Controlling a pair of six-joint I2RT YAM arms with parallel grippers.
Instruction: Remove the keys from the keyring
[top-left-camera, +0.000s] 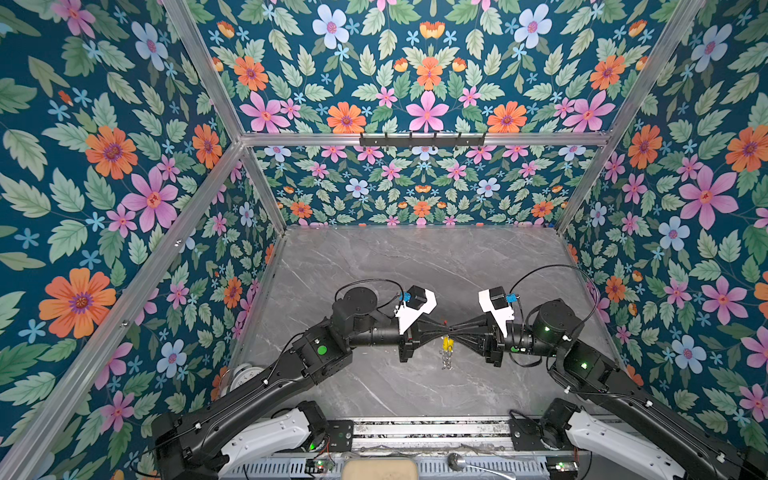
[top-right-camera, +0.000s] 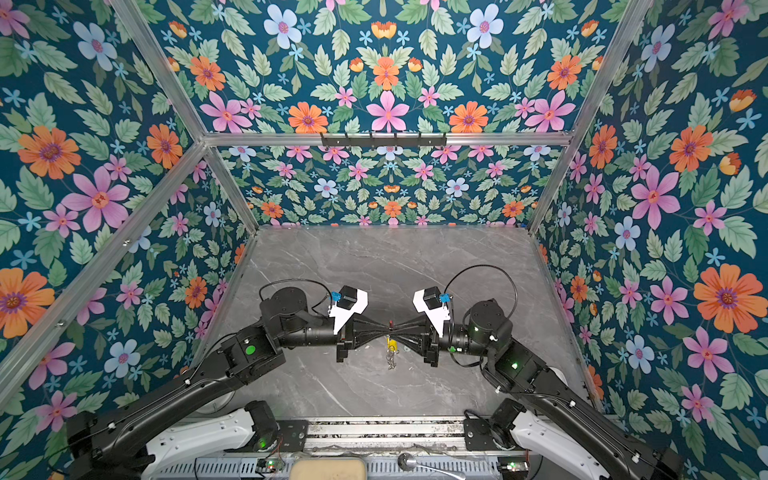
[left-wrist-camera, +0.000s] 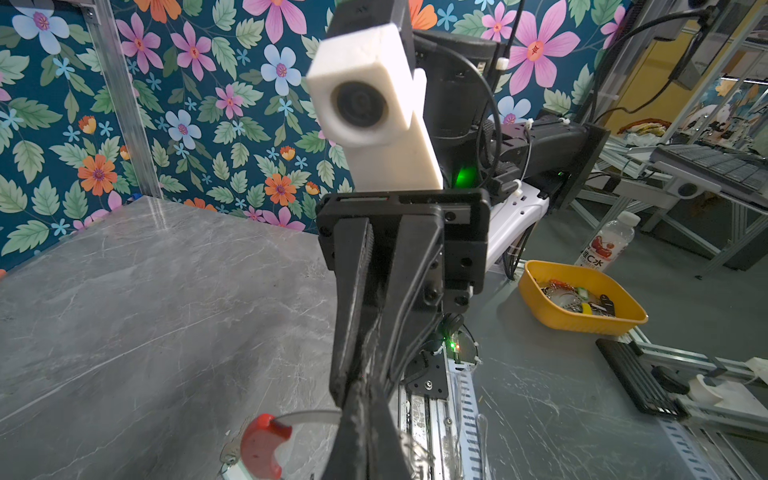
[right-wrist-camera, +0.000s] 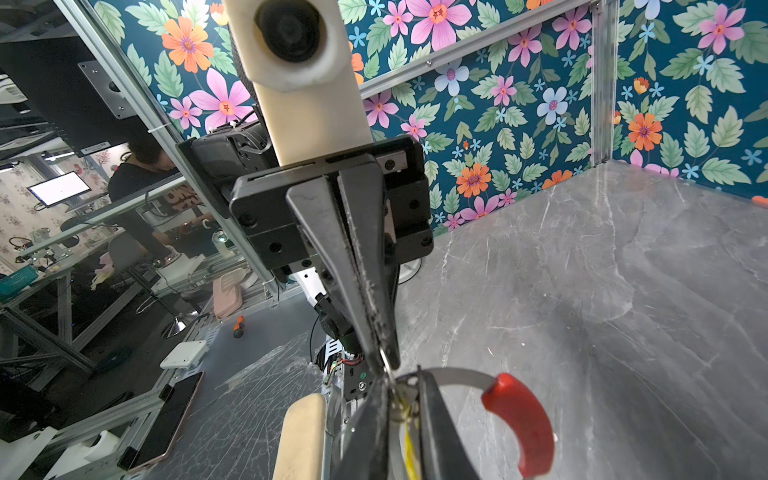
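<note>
The keyring is held up above the table between both grippers, which meet tip to tip in both top views. Its grey band (right-wrist-camera: 457, 376) curves into a red section (right-wrist-camera: 523, 424), which also shows as the red section (left-wrist-camera: 262, 446). My left gripper (left-wrist-camera: 359, 399) is shut on the band. The jaws of my right gripper (right-wrist-camera: 403, 382) are drawn in on the metal head of the key with the yellow tag (right-wrist-camera: 409, 453). That yellow tag (top-left-camera: 446, 343) hangs below the fingertips with metal rings (top-left-camera: 446, 360) dangling under it. A second silver key (left-wrist-camera: 230, 453) hangs by the red section.
Floral walls close in the grey marble table (top-left-camera: 415, 266) on three sides. A white round object (top-left-camera: 245, 374) sits behind the left arm. Off the table stand a yellow bowl (left-wrist-camera: 536, 307) of keys, a bottle (left-wrist-camera: 606, 245) and a beige pad (top-left-camera: 380, 469).
</note>
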